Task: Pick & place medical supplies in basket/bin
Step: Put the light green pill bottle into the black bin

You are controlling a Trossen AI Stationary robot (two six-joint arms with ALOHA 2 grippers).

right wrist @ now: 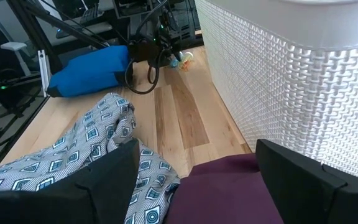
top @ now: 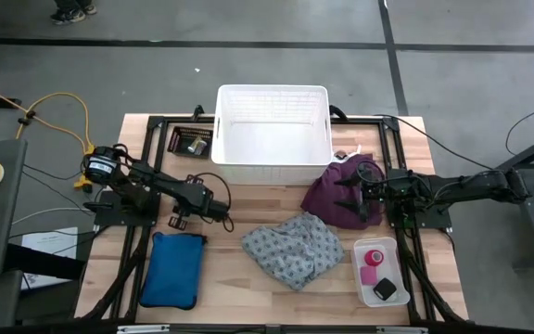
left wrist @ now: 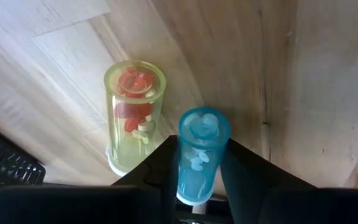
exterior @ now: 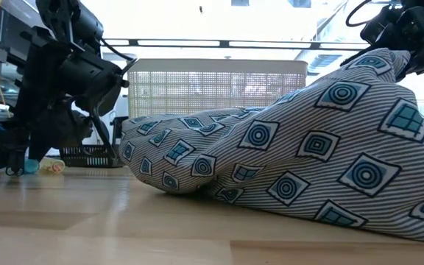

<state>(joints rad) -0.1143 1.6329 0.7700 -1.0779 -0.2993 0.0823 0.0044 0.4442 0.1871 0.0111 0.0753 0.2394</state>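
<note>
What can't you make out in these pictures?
- Low view: the grey patterned cloth hides the lower part of the white basket and much of what is to its right.
- Left wrist view: the left gripper's fingers flank the blue vial's lower end; whether the jaws touch it is unclear.
- High view: the vials are too small to see.

the left gripper (left wrist: pixel 199 163) points down at a pale wooden tabletop (left wrist: pixel 303 81), its two dark fingers (left wrist: pixel 160 163) flanking a small blue translucent plastic vial (left wrist: pixel 199 149) holding whitish pieces. just beside the blue vial stands a yellow-green translucent plastic vial (left wrist: pixel 133 109) with red and pale pieces inside. a black slatted tray corner (left wrist: pixel 5 167) shows nearby.
</note>
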